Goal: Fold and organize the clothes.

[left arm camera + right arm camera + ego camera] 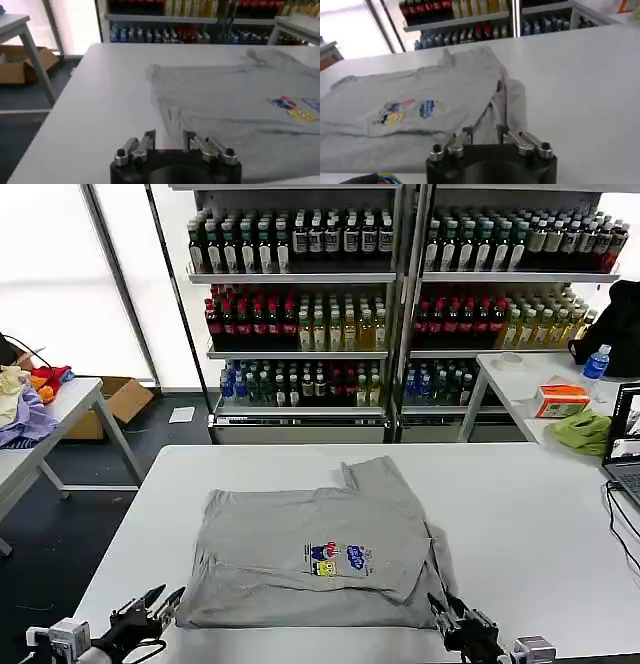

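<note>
Light grey cotton T-shirt [310,549], partly folded, lies mid white desk [520,514], long axis across. Left gripper [160,604] spread at near-left corner; right gripper [447,616] spread at near-right hem, nearer.

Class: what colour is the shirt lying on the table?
Light grey shirt, small multicoloured chest print; head view shows it best.
</note>
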`<act>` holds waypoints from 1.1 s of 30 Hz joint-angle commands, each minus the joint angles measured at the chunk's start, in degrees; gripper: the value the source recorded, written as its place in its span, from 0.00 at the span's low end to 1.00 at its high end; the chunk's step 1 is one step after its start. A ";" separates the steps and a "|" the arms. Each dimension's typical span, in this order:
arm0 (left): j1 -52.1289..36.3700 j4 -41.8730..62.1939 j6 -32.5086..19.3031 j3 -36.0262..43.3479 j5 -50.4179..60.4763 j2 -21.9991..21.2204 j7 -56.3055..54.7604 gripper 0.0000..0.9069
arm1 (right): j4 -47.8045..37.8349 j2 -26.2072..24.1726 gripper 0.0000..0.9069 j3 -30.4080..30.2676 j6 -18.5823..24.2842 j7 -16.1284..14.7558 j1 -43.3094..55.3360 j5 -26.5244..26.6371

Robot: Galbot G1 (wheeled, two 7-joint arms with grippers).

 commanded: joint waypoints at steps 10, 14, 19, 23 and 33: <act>-39.35 27.06 -1.82 17.01 -0.86 11.39 19.20 1.00 | -36.43 -12.19 1.00 -11.24 -0.13 -15.39 48.64 1.07; -50.17 37.20 -3.42 26.84 0.63 10.92 21.12 1.00 | -45.92 -9.02 1.00 -18.68 -0.20 -13.93 57.89 1.31; -59.63 46.82 -5.06 35.02 3.11 9.06 21.45 1.00 | -56.95 -4.06 1.00 -23.56 -0.16 -13.11 66.48 -0.22; -64.23 52.31 -5.15 38.99 4.44 8.53 21.45 1.00 | -65.66 -1.11 1.00 -24.86 -0.05 -14.50 70.01 -3.30; -65.53 59.41 -6.20 41.01 4.85 6.85 21.22 1.00 | -74.15 4.61 1.00 -23.60 0.04 -15.12 71.60 -6.43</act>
